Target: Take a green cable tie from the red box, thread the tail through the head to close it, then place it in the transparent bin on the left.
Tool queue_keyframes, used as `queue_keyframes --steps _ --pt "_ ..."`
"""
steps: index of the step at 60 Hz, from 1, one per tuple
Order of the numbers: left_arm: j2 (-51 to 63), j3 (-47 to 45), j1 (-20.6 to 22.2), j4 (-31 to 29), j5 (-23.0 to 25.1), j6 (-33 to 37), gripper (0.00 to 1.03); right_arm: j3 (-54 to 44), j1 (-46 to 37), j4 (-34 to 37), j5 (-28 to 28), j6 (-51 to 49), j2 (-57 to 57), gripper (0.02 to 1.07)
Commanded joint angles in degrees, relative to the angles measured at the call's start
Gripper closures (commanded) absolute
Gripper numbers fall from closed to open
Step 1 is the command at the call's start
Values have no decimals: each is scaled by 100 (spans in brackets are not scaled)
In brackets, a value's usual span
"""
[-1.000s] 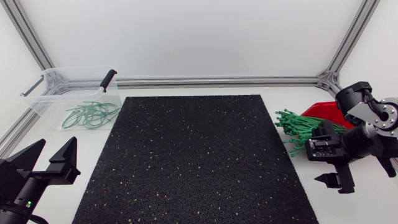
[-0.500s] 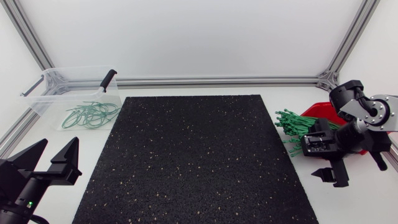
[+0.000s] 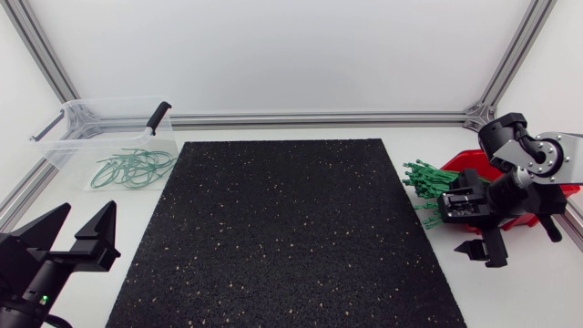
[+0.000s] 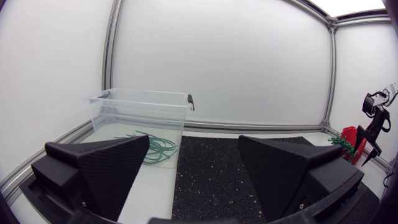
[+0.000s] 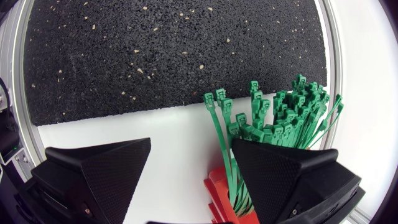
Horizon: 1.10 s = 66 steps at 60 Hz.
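Observation:
A bundle of green cable ties [image 3: 426, 180] fans out of the red box [image 3: 463, 161] at the table's right, with the heads lying on the white tabletop. My right gripper [image 3: 453, 226] hovers open just in front of the bundle. In the right wrist view the cable ties [image 5: 273, 118] and the red box's corner [image 5: 217, 186] lie ahead of the far finger of the right gripper [image 5: 189, 155], and nothing is between the fingers. The transparent bin [image 3: 66, 138] at the back left holds several closed ties [image 3: 133, 169]. My left gripper [image 3: 87, 211] stands open and empty at the front left.
A black speckled mat [image 3: 282, 228] covers the middle of the table. From the left wrist, the bin [image 4: 140, 109] stands ahead of the left gripper [image 4: 194, 152], and the mat [image 4: 217, 168] runs toward the right arm [image 4: 376, 118]. Aluminium rails frame the table's back.
My right arm has drawn back from the table's front edge toward the red box, bringing its open gripper closer to the cable ties. The left arm has not moved.

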<state>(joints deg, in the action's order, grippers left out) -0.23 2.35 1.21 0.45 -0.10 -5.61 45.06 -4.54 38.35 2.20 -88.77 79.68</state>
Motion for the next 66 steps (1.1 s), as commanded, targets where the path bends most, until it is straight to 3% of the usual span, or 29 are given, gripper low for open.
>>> queue_keyframes --steps 1,35,45,66 --pt "-30 -226 37 -115 1 -81 4 -76 32 -3 79 -88 48 12" --pt "-21 -226 37 -124 1 -81 4 -454 155 76 123 -149 -198 12" --pt "-21 -226 46 -124 1 -81 4 -516 181 -302 299 -114 -154 12" --pt "-21 -226 37 -124 1 -81 4 -393 304 -319 299 -44 -357 12"
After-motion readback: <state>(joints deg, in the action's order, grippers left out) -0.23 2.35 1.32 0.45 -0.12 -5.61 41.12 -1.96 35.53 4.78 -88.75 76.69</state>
